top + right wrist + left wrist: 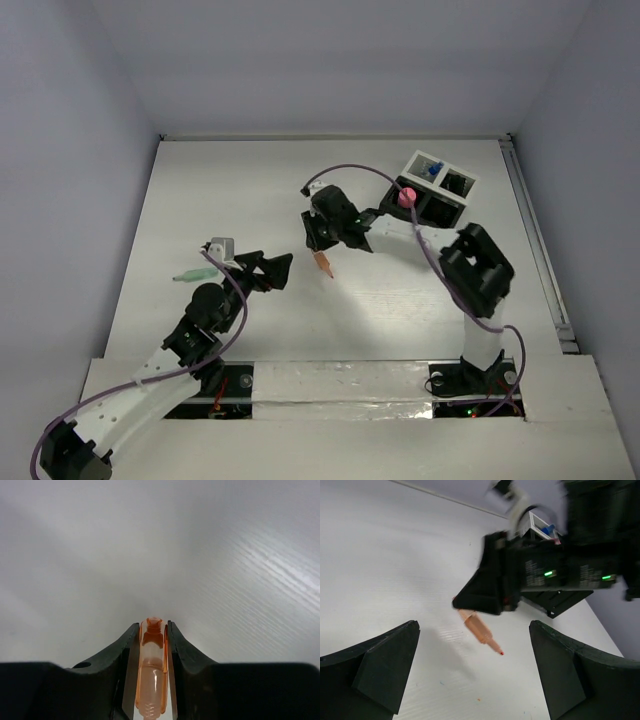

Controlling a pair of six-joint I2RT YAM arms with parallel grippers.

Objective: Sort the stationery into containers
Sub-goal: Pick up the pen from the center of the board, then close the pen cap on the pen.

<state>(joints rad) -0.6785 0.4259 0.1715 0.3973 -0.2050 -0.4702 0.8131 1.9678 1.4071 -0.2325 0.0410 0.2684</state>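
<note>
On the white bench [400, 300], the divided box [440, 195] sits at the far right. The left claw [268, 270] gapes wide, empty. Mid-bench, the right claw [152, 630] is clenched on the orange marker [151, 680], tip pointing down. It looks like light, stiff, slick plastic, probably best pinched mid-barrel.

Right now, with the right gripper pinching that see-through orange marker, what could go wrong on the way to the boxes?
The see-through orange marker hangs tilted below the right gripper, pinched near one end, so it may pivot or slip. The open left gripper sits close, facing it; a careless swing might clip it. A pink round-topped piece stands at the black divided box; the marker could knock it.
</note>
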